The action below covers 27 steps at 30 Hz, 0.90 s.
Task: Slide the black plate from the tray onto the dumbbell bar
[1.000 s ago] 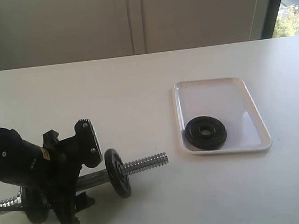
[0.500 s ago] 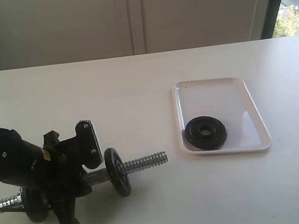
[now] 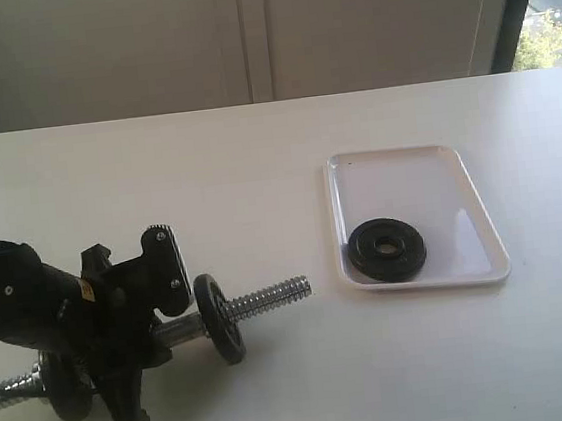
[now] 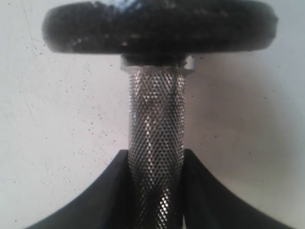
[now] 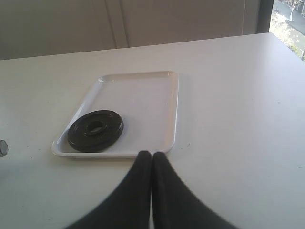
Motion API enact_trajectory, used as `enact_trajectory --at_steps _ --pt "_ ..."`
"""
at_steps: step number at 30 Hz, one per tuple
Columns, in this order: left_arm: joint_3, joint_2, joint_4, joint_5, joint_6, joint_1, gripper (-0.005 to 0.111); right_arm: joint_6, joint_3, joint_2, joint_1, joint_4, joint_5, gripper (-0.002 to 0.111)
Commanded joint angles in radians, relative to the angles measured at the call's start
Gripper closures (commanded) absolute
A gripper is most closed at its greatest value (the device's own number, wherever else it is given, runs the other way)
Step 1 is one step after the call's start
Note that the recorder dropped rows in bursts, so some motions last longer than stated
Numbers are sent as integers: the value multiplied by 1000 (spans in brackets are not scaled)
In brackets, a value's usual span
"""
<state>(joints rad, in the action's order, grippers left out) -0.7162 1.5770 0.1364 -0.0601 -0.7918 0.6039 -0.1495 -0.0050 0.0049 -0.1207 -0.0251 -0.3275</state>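
Note:
The black plate (image 3: 387,249) lies flat in the near left corner of the white tray (image 3: 413,171); the right wrist view shows the plate (image 5: 95,130) and the tray (image 5: 143,95) too. At the front left of the table, my left gripper (image 3: 158,334) is shut on the knurled middle of the dumbbell bar (image 3: 270,297), its fingers pressed against both sides of the bar (image 4: 156,119). One fitted black disc (image 3: 219,320) sits just beyond the grip, and the threaded end points toward the tray. My right gripper (image 5: 152,155) is shut and holds nothing, short of the tray's near rim.
A second fitted disc (image 3: 64,389) sits on the bar's far-left end behind the left arm. The white table (image 3: 257,173) runs back to a pale wall, with a window at the far right.
My left gripper has closed from wide open onto the bar's middle. The bar's threaded end has risen slightly and shifted a little left. Plate and tray have not moved.

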Motion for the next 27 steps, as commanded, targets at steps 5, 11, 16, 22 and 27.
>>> enact_trajectory --at_steps 5,11,16,22,27 --pt "9 -102 13 -20 34 3 107 -5 5 -5 0 -3 15 108" --pt "9 -151 13 -20 36 3 107 -5 5 -5 0 -3 15 108" --pt "9 -167 13 -20 36 3 107 -5 5 -5 0 -3 15 108" --pt "9 -194 13 -22 36 3 107 -5 5 -5 0 -3 15 108" --pt "9 -194 13 -26 36 3 107 -5 5 -5 0 -3 15 108"
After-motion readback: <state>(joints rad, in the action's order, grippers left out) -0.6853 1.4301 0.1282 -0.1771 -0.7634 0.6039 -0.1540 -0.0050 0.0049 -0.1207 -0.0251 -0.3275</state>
